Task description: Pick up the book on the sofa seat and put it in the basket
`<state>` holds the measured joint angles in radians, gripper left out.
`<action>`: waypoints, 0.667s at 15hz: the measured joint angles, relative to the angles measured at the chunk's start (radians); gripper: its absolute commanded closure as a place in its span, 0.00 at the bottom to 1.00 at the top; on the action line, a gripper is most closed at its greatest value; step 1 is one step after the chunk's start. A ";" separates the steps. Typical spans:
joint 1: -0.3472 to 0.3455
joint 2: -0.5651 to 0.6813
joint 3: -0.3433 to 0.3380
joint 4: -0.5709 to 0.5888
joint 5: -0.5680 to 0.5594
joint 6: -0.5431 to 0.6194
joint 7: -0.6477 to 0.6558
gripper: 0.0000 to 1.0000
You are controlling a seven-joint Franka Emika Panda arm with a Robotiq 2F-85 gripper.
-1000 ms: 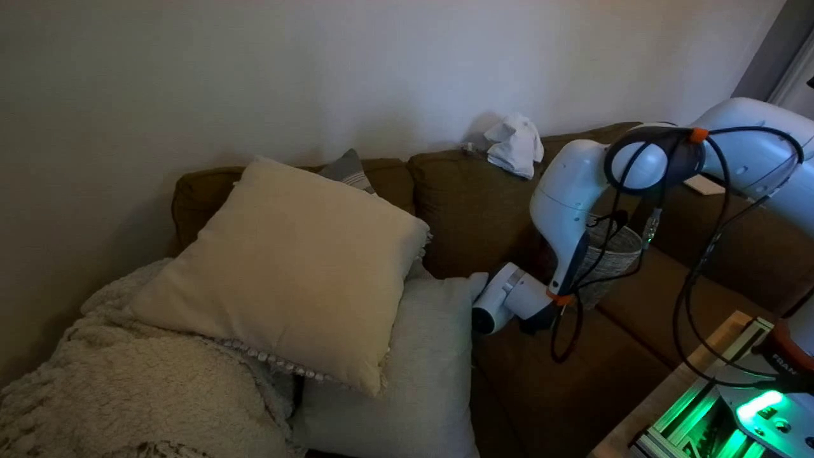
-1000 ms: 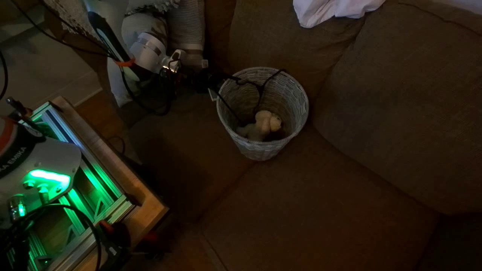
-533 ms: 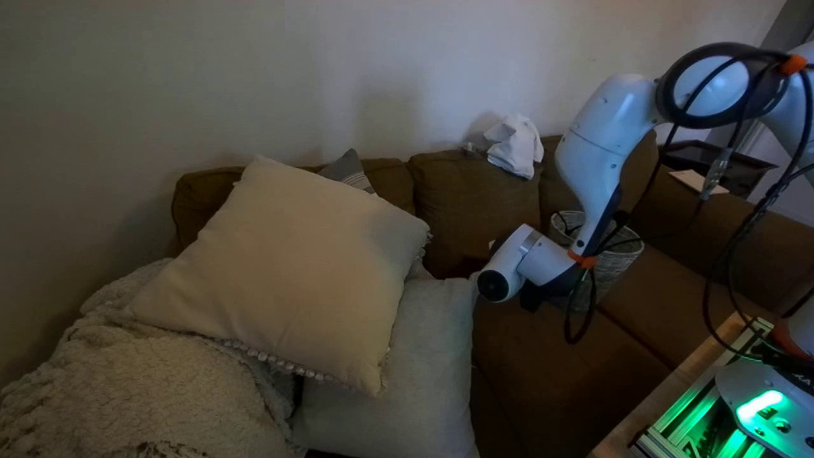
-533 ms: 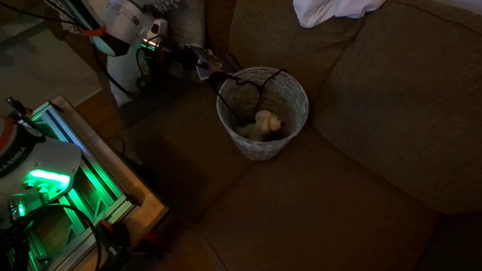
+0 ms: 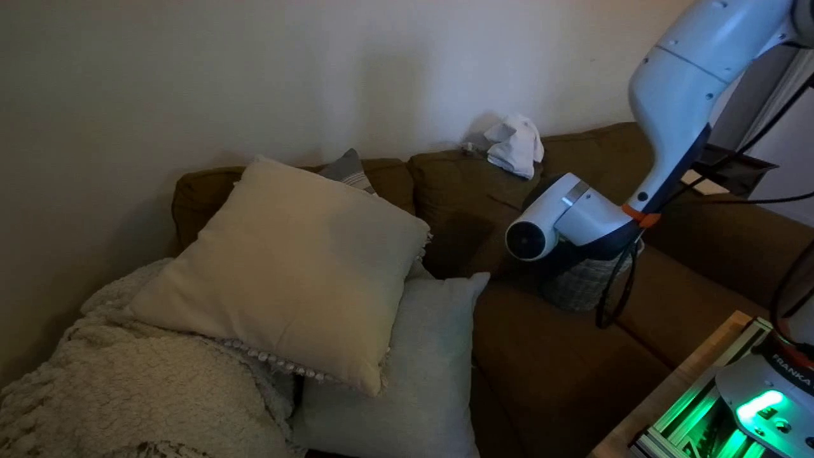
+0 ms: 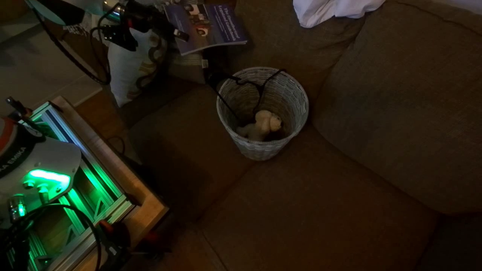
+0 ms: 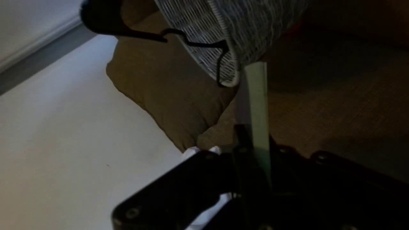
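Note:
My gripper [image 6: 180,34] is shut on the edge of a blue and purple paperback book [image 6: 222,26] and holds it in the air. The book is beyond and to the left of the basket in an exterior view. In the wrist view the book's pale page edge [image 7: 259,102] stands between the gripper's fingers [image 7: 243,137]. The round white wicker basket [image 6: 263,150] stands upright on the brown sofa seat and also shows in the wrist view [image 7: 258,25]. In an exterior view the arm partly hides the basket [image 5: 582,286], and gripper and book are hard to make out.
A cream plush toy [image 6: 265,122] lies in the basket. A thin black frame [image 6: 260,88] hangs over its rim. Large pillows [image 5: 286,267] and a fleecy blanket [image 5: 127,381] fill one sofa end. A white cloth [image 5: 515,146] lies on the backrest.
The arm has lifted the gripper and book upward, away from the seat beside the basket. The book's cover has come into full view. The basket and toy have not moved.

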<state>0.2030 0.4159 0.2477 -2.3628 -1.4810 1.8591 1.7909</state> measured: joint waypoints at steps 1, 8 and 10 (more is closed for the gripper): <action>-0.001 -0.058 0.001 -0.037 0.040 -0.010 -0.001 0.90; -0.010 -0.168 -0.005 -0.090 0.167 0.029 0.003 0.97; -0.032 -0.188 -0.026 -0.069 0.232 0.059 -0.007 0.97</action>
<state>0.1706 0.2282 0.2217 -2.4323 -1.2485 1.9179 1.7843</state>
